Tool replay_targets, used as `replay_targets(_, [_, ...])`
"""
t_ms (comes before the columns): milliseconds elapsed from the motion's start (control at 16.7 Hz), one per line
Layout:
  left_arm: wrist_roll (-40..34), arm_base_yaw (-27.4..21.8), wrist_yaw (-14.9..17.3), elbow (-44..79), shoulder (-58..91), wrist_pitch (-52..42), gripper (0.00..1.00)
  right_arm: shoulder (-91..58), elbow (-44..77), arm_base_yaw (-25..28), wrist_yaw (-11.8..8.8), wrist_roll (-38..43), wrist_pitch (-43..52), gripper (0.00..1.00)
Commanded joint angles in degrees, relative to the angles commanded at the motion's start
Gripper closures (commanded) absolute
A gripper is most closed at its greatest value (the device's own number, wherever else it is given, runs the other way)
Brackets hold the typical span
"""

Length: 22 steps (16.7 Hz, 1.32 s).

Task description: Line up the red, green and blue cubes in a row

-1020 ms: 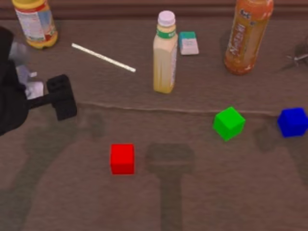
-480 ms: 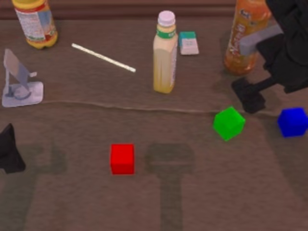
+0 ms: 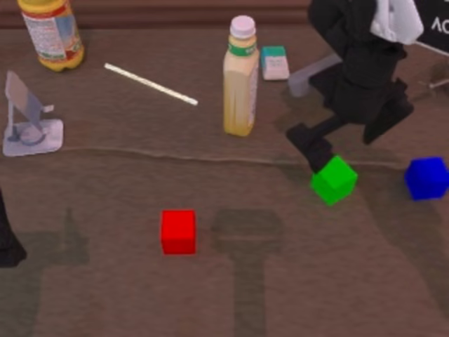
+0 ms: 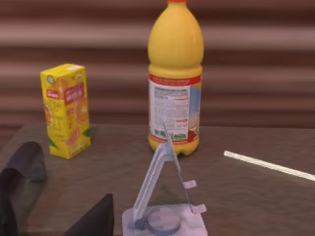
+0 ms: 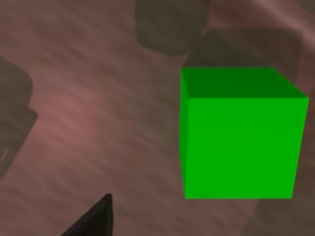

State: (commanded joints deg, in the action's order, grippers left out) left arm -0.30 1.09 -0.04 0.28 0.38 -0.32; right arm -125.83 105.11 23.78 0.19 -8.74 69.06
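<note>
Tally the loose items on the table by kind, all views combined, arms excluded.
Cubes: 3, red, green, blue
Bottles: 3, yellow-orange, pale yellow, orange
Juice carton: 1
Phone stand: 1
White stick: 1
Small teal-and-white box: 1
Total: 10

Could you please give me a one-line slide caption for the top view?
Right gripper poised just beside the green cube; red cube and blue cube sit apart.

Cut off by the top view's edges: blue cube [image 3: 427, 177] at right, yellow bottle [image 3: 51, 31] at top and parked left arm [image 3: 8, 242] at left, with right gripper [image 3: 317, 153] overlapping green cube [image 3: 334, 180], finger spacing undeterminable.
</note>
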Motion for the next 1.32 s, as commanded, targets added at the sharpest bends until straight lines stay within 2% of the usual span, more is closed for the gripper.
replay_targets(420, [0.3, 0.1, 0.0, -0.3, -0.4, 0.3, 0.00, -0.7, -0.5, -0.1, 0.0, -0.1, -0.8, 0.00])
replay_targets(840, [0.3, 0.1, 0.0, -0.3, -0.4, 0.3, 0.00, -5.0, -9.6, 0.2, 0.0, 0.1, -14.6, 0.00])
replay_targets(1140, [0.3, 0.1, 0.0, -0.3, -0.4, 0.3, 0.00, -5.4, -10.1, 0.2, 0.0, 0.1, -15.3, 0.00])
replay_targets(1320, [0.3, 0.1, 0.0, -0.3, -0.4, 0.3, 0.00, -5.4, -10.1, 0.2, 0.0, 0.1, -15.3, 0.23])
